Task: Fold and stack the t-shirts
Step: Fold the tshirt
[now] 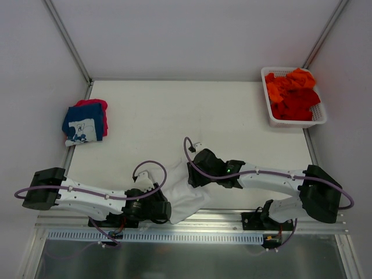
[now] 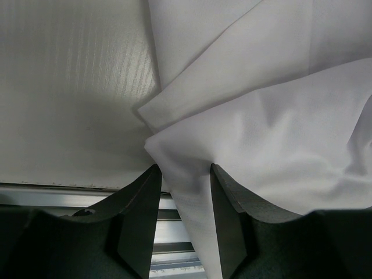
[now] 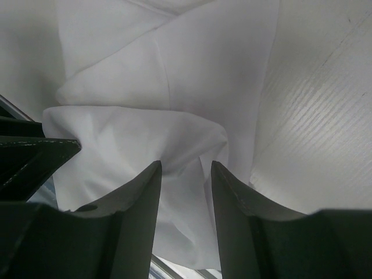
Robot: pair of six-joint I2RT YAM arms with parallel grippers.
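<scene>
White lattice basket [image 1: 294, 122] at the far right corner of the table [image 1: 174, 110] holds a heap of orange and red tees [image 1: 293, 96] piled above its rim. The heap is too tangled to count. At the far left a folded navy tee [image 1: 84, 123] with white print lies on a pink-red tee [image 1: 96, 104], which shows only along its far and right edges. The white tee [image 1: 189, 200] lies crumpled at the near edge between the two arms. From above they cover much of it, and one part reaches out over the table's near edge. The left claw [image 2: 183, 168] is at the tee's near left part. Its fingers stand partly apart with a fold of cloth filling the gap, and I cannot tell whether they pinch it or only rest on it. The right claw [image 3: 186, 165] is at the tee's far right part, its fingers also partly apart with bunched cloth between them. I cannot tell whether it has a grip either. In the right wrist view a dark part of the other arm juts in at the left edge, cut off by the frame.
</scene>
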